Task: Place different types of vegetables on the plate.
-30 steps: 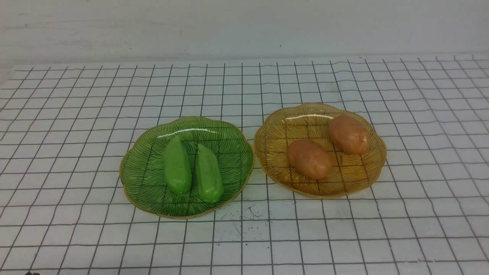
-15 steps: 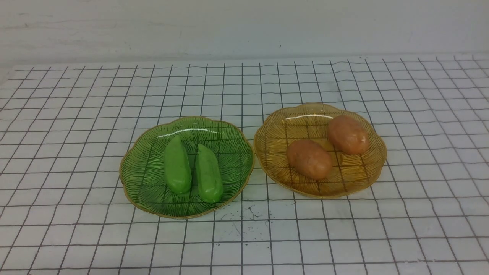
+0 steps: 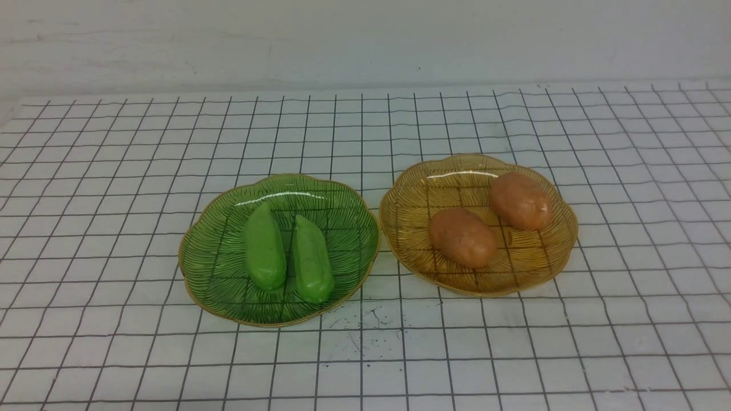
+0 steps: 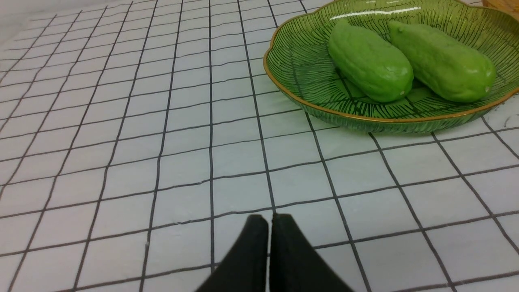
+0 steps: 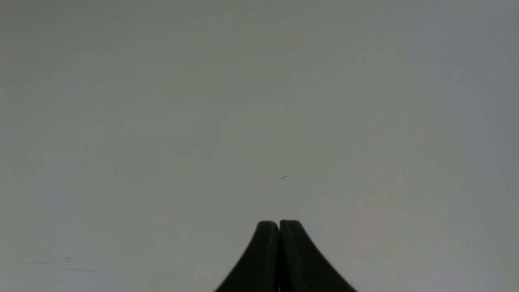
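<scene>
Green plate (image 3: 217, 257) and amber plate (image 3: 411, 211): glossy ribbed glass-like. Green pods (image 3: 265, 245), brown potatoes (image 3: 461, 237): smooth plastic. Gridded cloth (image 3: 114, 171): matt.

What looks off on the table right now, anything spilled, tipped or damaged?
Nothing spilled or tipped. Only oddity: dark specks and scribble marks on the table by the green plate. Both green pods and both potatoes lie in their plates.

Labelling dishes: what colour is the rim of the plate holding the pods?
Gold, on the green plate; left wrist view.
</scene>
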Robot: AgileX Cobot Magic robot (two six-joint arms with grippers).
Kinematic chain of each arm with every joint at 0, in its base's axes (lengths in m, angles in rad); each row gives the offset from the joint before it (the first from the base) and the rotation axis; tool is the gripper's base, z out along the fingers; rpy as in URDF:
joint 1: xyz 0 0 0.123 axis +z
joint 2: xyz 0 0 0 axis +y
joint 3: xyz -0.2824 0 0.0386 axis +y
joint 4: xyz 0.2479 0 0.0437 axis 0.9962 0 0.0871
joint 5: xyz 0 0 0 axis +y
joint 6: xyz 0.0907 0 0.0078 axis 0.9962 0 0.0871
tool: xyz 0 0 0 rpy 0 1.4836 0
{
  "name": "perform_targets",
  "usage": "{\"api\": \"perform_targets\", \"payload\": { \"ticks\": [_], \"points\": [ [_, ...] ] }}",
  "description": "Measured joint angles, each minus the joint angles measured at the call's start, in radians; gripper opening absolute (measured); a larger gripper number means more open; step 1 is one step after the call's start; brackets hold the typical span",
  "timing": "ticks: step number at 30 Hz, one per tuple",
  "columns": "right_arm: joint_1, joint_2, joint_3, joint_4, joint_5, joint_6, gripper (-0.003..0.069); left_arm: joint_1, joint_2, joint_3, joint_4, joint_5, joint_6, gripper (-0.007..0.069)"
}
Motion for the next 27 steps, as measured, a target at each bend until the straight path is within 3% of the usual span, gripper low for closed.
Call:
{"api": "perform_targets", "payload": {
  "ticks": [9, 14, 18, 27],
  "points": [
    [-0.063, 0.000, 0.141, -0.028, 0.043, 0.000, -0.0014, 0.000, 0.000, 0.000, 0.000, 0.000, 0.000, -0.0008],
    [-0.220, 0.000, 0.411, -0.108, 0.059, 0.000, -0.0014, 0.000, 0.000, 0.000, 0.000, 0.000, 0.000, -0.0008],
    [-0.272, 0.001, 0.591, -0.120, 0.065, 0.000, -0.0014, 0.000, 0.000, 0.000, 0.000, 0.000, 0.000, -0.0008],
    [-0.231, 0.002, 0.612, -0.089, 0.071, 0.003, -0.0014, 0.000, 0.000, 0.000, 0.000, 0.001, 0.000, -0.0008]
  ]
}}
